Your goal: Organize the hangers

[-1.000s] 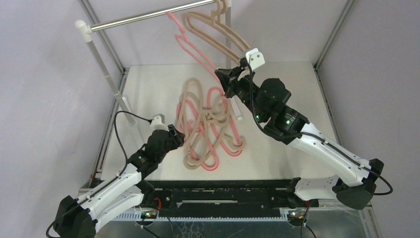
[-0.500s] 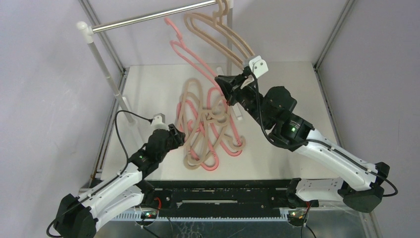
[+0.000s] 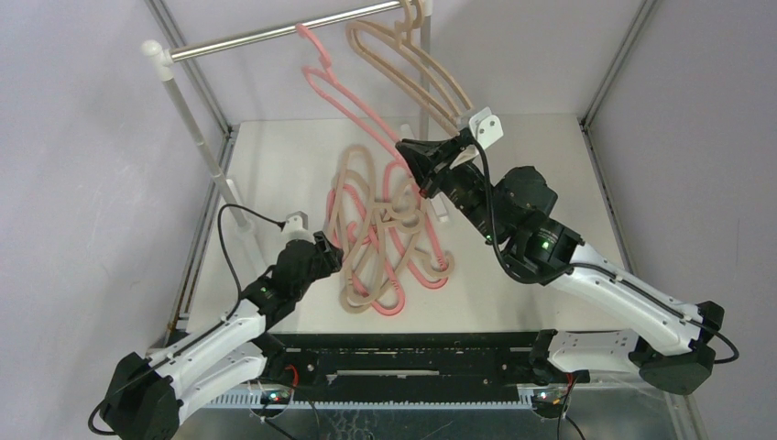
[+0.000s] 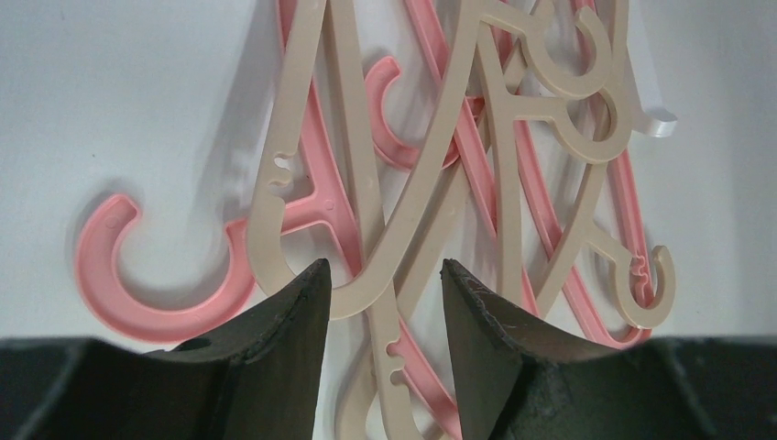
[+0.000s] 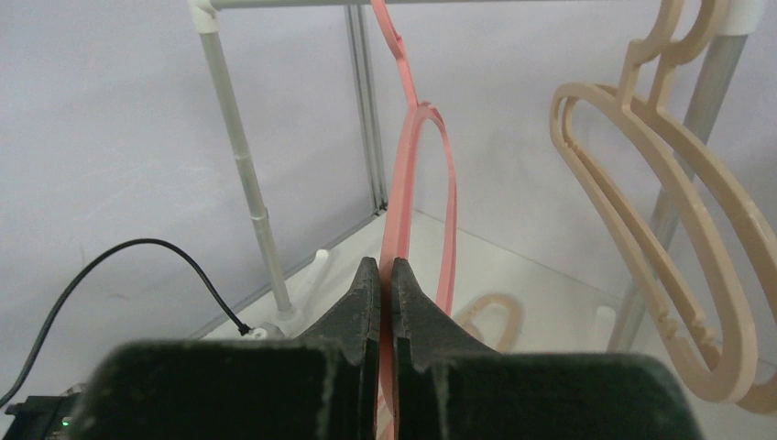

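My right gripper [image 3: 410,152] is shut on a pink hanger [image 3: 341,96] and holds it up, its hook at the silver rail [image 3: 266,37]. In the right wrist view the pink hanger [image 5: 403,183] runs up from between my shut fingers [image 5: 365,293] to the rail. Two beige hangers [image 3: 412,64] hang on the rail at its right end; they also show in the right wrist view [image 5: 660,156]. A tangled pile of pink and beige hangers [image 3: 380,234] lies on the table. My left gripper [image 3: 332,257] is open at the pile's left edge, its fingertips [image 4: 307,284] either side of a beige hanger [image 4: 403,238].
The rail stands on white posts [image 3: 197,137] at the table's left and near its middle. A black cable [image 3: 229,225] loops by the left arm. Grey walls and metal frame struts [image 3: 614,64] close in the white table [image 3: 275,165].
My right gripper has shifted the pink hanger a little, keeping its hook at the rail. The left arm has barely moved.
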You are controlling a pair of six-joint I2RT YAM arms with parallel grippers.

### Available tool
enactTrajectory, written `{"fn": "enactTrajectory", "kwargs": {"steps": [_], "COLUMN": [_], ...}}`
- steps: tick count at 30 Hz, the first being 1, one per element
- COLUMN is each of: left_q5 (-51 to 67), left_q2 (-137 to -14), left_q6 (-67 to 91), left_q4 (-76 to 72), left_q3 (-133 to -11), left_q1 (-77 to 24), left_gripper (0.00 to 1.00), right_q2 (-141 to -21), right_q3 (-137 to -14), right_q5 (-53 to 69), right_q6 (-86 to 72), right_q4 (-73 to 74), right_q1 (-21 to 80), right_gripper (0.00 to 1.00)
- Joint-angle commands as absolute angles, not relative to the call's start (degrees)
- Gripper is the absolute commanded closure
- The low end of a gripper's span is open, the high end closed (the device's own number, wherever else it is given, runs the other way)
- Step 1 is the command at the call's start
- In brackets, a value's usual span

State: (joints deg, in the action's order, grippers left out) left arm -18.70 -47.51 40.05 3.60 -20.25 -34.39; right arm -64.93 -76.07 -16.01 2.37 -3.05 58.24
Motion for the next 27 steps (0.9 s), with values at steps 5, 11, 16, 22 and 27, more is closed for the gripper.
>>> {"fn": "enactTrajectory", "kwargs": {"steps": [5,11,16,22,27], "left_q5": [-18.2,-17.6,-17.5,-17.6,-17.2], "left_q2": [-46.7,-45.7,-45.1,-45.6,-47.4], "left_q6": [39.4,39.5,39.2,39.0,38.9], "left_q4": [1.0,0.9,1.0,0.5,-0.4], "left_q3": [-19.5,-19.4,-19.2,-19.0,-19.2], "left_q1": [-34.5,-34.5,-34.6,-34.5,-34.6], "left_gripper": [0.47,0.48,0.48,0.47,0.47], "right_q2": [-71.3,-76.7,-78.1,-77.8,-74.4], "right_q3": [-81.8,-84.2,-84.3,-83.9,-82.1], "right_q5": [-13.1,-12.6,-12.6,-12.4,-14.5], "right_q6": [3.2,2.8,2.0,2.1,4.2], "right_q4": [-10.3,-13.9,-17.2,-17.0,-15.9], "right_q1": [58.9,58.9,58.8,59.1,60.7], "right_gripper": [1.0,1.0,1.0,1.0,1.0]}}
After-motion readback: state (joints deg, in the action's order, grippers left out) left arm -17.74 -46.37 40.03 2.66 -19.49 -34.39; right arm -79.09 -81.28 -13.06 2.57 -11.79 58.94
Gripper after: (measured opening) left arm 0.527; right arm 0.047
